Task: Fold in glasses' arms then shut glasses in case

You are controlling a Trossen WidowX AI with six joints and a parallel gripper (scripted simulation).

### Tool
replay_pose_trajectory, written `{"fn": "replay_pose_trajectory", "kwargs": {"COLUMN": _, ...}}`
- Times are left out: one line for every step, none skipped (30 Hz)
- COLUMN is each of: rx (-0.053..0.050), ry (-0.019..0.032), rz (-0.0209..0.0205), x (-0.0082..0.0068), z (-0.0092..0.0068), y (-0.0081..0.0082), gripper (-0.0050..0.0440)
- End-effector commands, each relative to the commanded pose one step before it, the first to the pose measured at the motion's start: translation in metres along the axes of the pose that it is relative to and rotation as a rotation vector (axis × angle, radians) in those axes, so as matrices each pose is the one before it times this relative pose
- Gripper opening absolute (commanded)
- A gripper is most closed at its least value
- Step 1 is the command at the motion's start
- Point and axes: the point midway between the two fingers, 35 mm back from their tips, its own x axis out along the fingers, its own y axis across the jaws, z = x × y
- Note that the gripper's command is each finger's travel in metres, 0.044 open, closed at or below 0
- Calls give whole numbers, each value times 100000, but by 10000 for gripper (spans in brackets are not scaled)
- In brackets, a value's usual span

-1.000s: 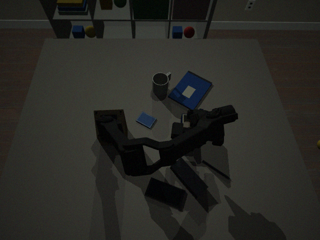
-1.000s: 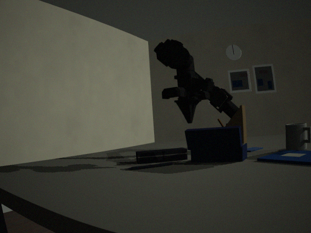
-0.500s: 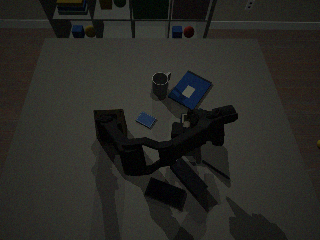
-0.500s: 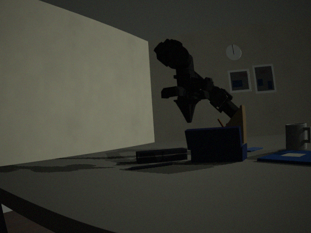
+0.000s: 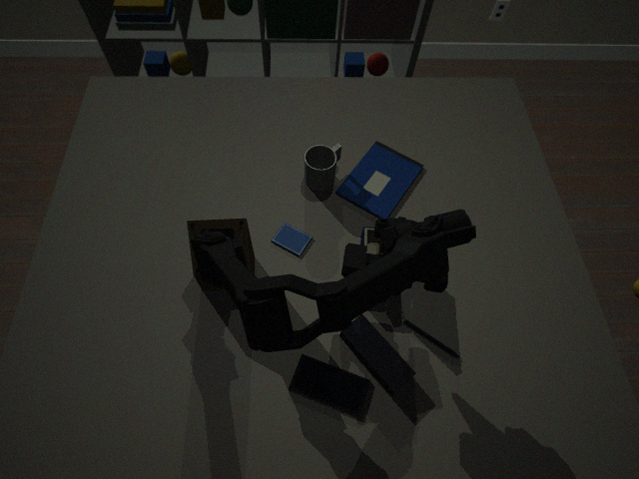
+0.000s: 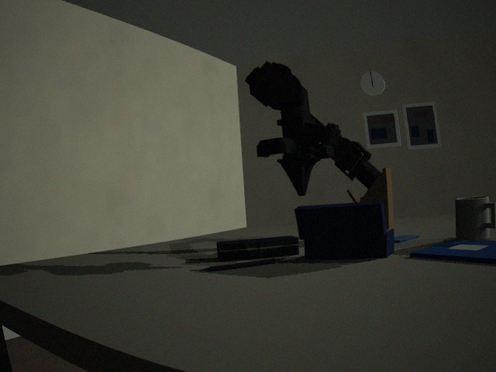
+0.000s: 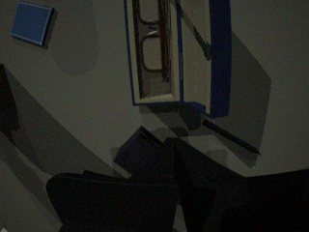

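Hanging above the tabletop (image 5: pixel 170 134) (image 6: pixel 256 312) (image 7: pixel 87 126), the gripper (image 6: pixel 302 194) (image 7: pixel 172 143) has its fingers fully together — nothing between them. Below stands the blue glasses case (image 6: pixel 340 232) (image 7: pixel 219 63), its lid open; the red-brown glasses (image 7: pixel 166 53) lie inside the case's tray. A dark pen (image 5: pixel 431 338) (image 6: pixel 240 265) (image 7: pixel 232 137) rests on the tabletop near the case. Farther off sit a small blue card-like block (image 5: pixel 292 239) (image 6: pixel 406 238) (image 7: pixel 32 23), a gray mug (image 5: pixel 320 173) (image 6: pixel 471 219) and a blue book (image 5: pixel 397 167) (image 6: pixel 440 251) — the mug upright, just beside the book.

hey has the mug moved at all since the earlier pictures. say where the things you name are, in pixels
No. In the top view, the mug (image 5: pixel 319 178) (image 6: pixel 471 220) keeps the same spot relative to the far edge of the table (image 5: pixel 302 85) (image 6: pixel 280 316).
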Motion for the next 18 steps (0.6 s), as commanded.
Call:
{"fn": "replay_pose_trajectory", "kwargs": {"rx": 5557, "ry": -382, "rz": -240, "x": -60, "z": 473, "y": -159, "gripper": 0}}
{"fn": "replay_pose_trajectory", "kwargs": {"rx": 3474, "ry": -205, "rz": -133, "x": -34, "z": 257, "y": -67, "gripper": 0}}
{"fn": "replay_pose_trajectory", "kwargs": {"rx": 3475, "ry": -209, "rz": -125, "x": -33, "z": 260, "y": -57, "gripper": 0}}
{"fn": "replay_pose_trajectory", "kwargs": {"rx": 3475, "ry": -213, "rz": -117, "x": -33, "z": 263, "y": -46, "gripper": 0}}
{"fn": "replay_pose_trajectory", "kwargs": {"rx": 3475, "ry": -216, "rz": -108, "x": -32, "z": 265, "y": -34, "gripper": 0}}
{"fn": "replay_pose_trajectory", "kwargs": {"rx": 3475, "ry": -220, "rz": -99, "x": -31, "z": 267, "y": -23, "gripper": 0}}
{"fn": "replay_pose_trajectory", "kwargs": {"rx": 3475, "ry": -222, "rz": -90, "x": -31, "z": 268, "y": -12, "gripper": 0}}
{"fn": "replay_pose_trajectory", "kwargs": {"rx": 3475, "ry": -225, "rz": -82, "x": -30, "z": 269, "y": 0, "gripper": 0}}
{"fn": "replay_pose_trajectory", "kwargs": {"rx": 3475, "ry": -227, "rz": -73, "x": -30, "z": 269, "y": 11, "gripper": 0}}
{"fn": "replay_pose_trajectory", "kwargs": {"rx": 3475, "ry": -229, "rz": -64, "x": -29, "z": 269, "y": 22, "gripper": 0}}
{"fn": "replay_pose_trajectory", "kwargs": {"rx": 3475, "ry": -230, "rz": -55, "x": -28, "z": 268, "y": 34, "gripper": 0}}
{"fn": "replay_pose_trajectory", "kwargs": {"rx": 0, "ry": 0, "rz": 0, "x": 0, "z": 0, "y": 0, "gripper": 0}}
{"fn": "replay_pose_trajectory", "kwargs": {"rx": 0, "ry": 0, "rz": 0, "x": 0, "z": 0, "y": 0, "gripper": 0}}
{"fn": "replay_pose_trajectory", "kwargs": {"rx": 3475, "ry": -231, "rz": -46, "x": -28, "z": 267, "y": 45, "gripper": 0}}
{"fn": "replay_pose_trajectory", "kwargs": {"rx": 3475, "ry": -232, "rz": -37, "x": -27, "z": 265, "y": 57, "gripper": 0}}
{"fn": "replay_pose_trajectory", "kwargs": {"rx": 3475, "ry": -232, "rz": -28, "x": -27, "z": 263, "y": 68, "gripper": 0}}
{"fn": "replay_pose_trajectory", "kwargs": {"rx": 3475, "ry": -232, "rz": -19, "x": -26, "z": 260, "y": 79, "gripper": 0}}
{"fn": "replay_pose_trajectory", "kwargs": {"rx": 3475, "ry": -232, "rz": -10, "x": -25, "z": 257, "y": 91, "gripper": 0}}
